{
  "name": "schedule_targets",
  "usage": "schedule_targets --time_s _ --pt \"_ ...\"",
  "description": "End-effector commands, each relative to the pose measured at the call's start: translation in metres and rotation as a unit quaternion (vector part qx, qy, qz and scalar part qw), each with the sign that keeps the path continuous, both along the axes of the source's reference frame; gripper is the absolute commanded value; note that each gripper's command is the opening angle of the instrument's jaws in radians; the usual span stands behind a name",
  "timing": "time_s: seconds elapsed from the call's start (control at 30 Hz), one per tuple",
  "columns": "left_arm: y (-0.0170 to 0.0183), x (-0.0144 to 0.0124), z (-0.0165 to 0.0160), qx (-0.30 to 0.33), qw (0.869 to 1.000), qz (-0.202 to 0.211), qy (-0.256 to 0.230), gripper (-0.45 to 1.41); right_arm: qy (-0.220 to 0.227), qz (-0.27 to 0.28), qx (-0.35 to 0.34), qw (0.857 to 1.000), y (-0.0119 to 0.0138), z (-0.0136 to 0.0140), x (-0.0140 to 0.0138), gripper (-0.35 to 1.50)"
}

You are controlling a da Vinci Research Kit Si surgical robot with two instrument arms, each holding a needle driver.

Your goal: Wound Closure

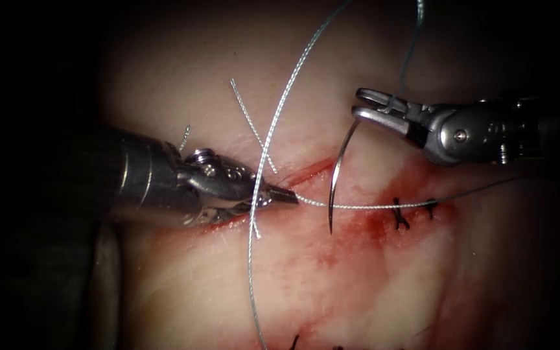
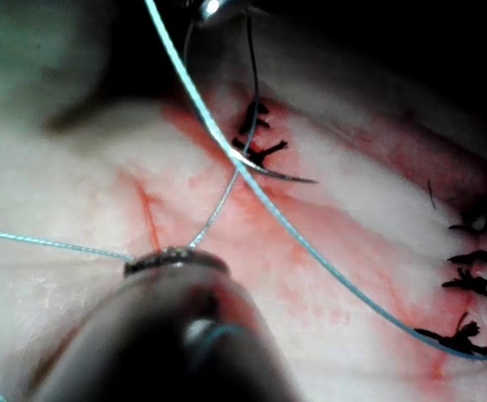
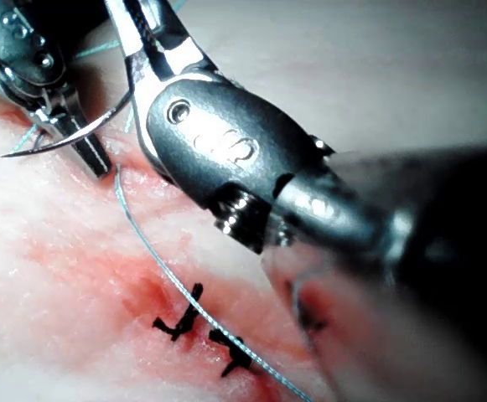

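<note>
The right hand (image 1: 365,107) is clamping the needle (image 1: 337,175) at its blunt end, near where the thread (image 1: 358,206) joins. The needle is hanging free above the cut (image 1: 306,174), clear of the tissue (image 1: 183,65); its long axis is running nearly upright in the endoscope view, the curve bowing left and the point aiming down. The left hand (image 1: 285,196) is closed on the thread just left of the cut, a taut strand running right to the dark stitches (image 1: 400,214). My judgement: harder tension could tear that strand through the tissue, and the loose loop (image 1: 273,129) crossing the left hand could snag it or the needle.
</note>
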State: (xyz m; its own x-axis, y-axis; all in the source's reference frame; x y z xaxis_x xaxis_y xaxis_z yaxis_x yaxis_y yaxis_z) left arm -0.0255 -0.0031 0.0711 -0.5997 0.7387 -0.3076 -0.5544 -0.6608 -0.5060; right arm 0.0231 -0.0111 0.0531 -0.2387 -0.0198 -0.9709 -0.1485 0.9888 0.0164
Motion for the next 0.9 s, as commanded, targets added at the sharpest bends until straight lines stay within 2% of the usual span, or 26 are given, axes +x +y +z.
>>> schedule_targets --time_s 0.03,0.07,0.1,0.5,0.9 --pt "-0.0003 -0.0004 0.0008 -0.010 1.000 -0.003 0.010 -0.45 0.001 0.000 -0.001 1.000 0.0001 0.0002 0.0010 -0.35" --pt "-0.0010 -0.0002 0.0017 -0.012 0.999 -0.007 0.045 -0.45 0.001 0.000 -0.001 1.000 0.0000 0.0001 0.0011 -0.35" --pt "-0.0013 0.0000 0.0018 -0.011 0.998 -0.009 0.053 -0.45 0.001 0.001 -0.001 1.000 0.0000 0.0002 0.0011 -0.35" --pt "-0.0001 0.0004 -0.0005 -0.001 0.997 -0.021 0.079 -0.45 0.000 0.003 0.000 1.000 0.0002 0.0002 0.0012 -0.35" --pt "-0.0009 0.0004 0.0022 0.036 0.988 0.009 0.148 -0.45 0.001 -0.003 0.000 1.000 0.0002 -0.0002 0.0016 -0.35"
